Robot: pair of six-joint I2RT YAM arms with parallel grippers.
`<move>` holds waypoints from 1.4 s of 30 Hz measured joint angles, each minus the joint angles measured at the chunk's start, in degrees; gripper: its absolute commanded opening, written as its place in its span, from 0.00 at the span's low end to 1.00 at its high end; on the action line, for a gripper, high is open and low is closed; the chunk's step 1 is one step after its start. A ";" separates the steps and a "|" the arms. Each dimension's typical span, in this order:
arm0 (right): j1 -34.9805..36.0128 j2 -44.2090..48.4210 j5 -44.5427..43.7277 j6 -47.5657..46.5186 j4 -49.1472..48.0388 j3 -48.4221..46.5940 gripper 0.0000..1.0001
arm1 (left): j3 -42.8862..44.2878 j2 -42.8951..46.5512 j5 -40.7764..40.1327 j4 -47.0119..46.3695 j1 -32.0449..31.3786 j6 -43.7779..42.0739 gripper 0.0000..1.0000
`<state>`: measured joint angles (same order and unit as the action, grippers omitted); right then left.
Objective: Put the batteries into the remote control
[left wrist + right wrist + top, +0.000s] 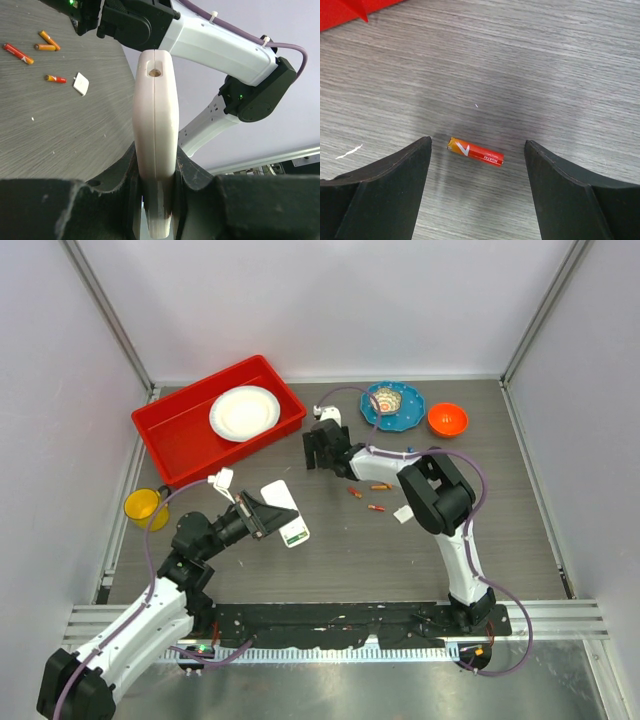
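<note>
One battery [476, 152] lies on the table [555, 60] between the wide-open fingers of the right gripper [477, 146]. Other batteries [375, 508] lie nearby. The left gripper [156, 187] clamps the remote control [156, 115], held edge-on above the table.

A robotics lab test cell: plain pale wall panels [340, 300] in metal frame posts [106, 310] close in the grey bench [330, 570] beyond the right end effector [316, 453], and a black mounting rail [340, 619] with purple cables [149, 550] lies behind the left end effector [266, 519].
</note>
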<state>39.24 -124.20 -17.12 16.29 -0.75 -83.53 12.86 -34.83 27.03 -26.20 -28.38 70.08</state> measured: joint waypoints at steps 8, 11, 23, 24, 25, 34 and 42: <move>0.55 -1.07 -3.02 2.67 2.16 -2.03 0.73 | -0.09 -0.07 0.02 -0.02 0.00 -0.02 0.00; 0.83 -1.22 -4.17 2.86 2.45 -2.19 0.70 | -0.11 -0.09 0.02 -0.04 0.00 -0.02 0.00; 2.16 -2.12 -7.19 2.71 3.45 -3.30 0.56 | -0.11 -0.63 0.02 -0.17 0.00 -0.02 0.00; 2.23 -2.12 -7.21 2.71 3.48 -3.30 0.52 | -0.11 -0.72 0.02 -0.15 0.00 -0.02 0.00; 2.29 -2.12 -7.21 2.71 3.48 -3.30 0.49 | -0.11 -0.79 0.04 -0.15 0.00 -0.02 0.00; 2.43 -2.12 -7.21 2.97 3.58 -3.26 0.32 | -0.11 -0.76 0.04 -0.15 0.00 -0.02 0.00; 2.71 3.63 -6.86 3.82 4.35 3.82 0.30 | -0.11 -0.15 0.02 -0.09 0.00 -0.09 0.00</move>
<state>41.95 -120.57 -23.99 20.12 3.60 -79.70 12.75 -34.98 27.05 -26.28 -28.38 70.00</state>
